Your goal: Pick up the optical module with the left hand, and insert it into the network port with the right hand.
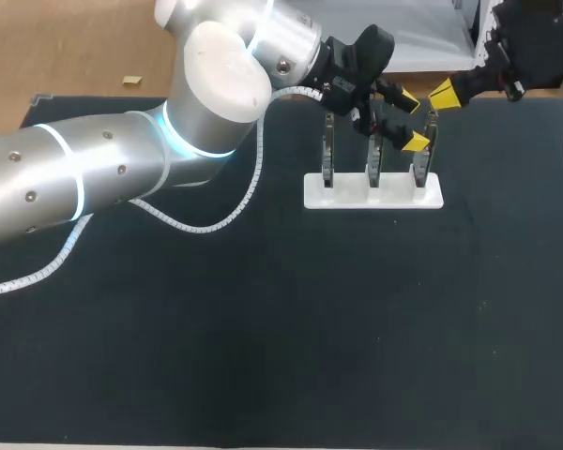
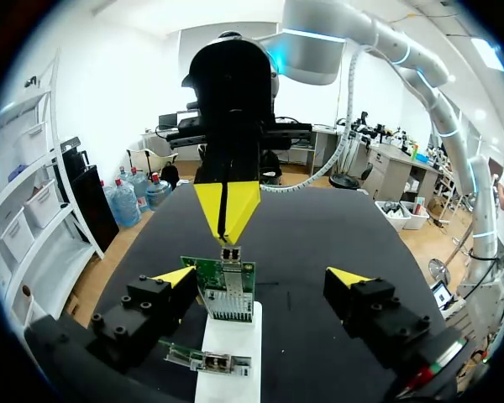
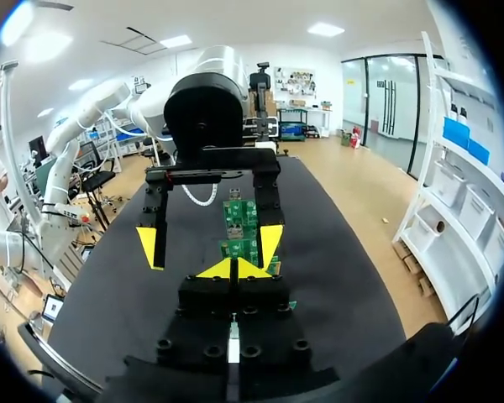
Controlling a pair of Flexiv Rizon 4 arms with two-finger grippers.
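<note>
The left arm came in from the left side of the dark desk and reached across to a white stand near the far edge. Three green circuit boards stood upright in the stand, side by side.

The left jaws stood wide open over the right end of the stand, with nothing held. One of their yellow fingertips was close beside the edge of the rightmost board. The other was well clear of it on the opposite side. The next board sat under the left jaws, nearer the wrist.

A small metal network port sat at the top edge of the rightmost board. I could not tell whether the optical module was already seated in that port or was hidden elsewhere, as no separate module showed clearly in any view.

The right arm entered from the far right corner. The right jaws were closed, yellow fingertips pressed together into a single point. That point hung directly above the port, touching it or very nearly so. From the right wrist, the open left jaws faced it across the boards.
</note>
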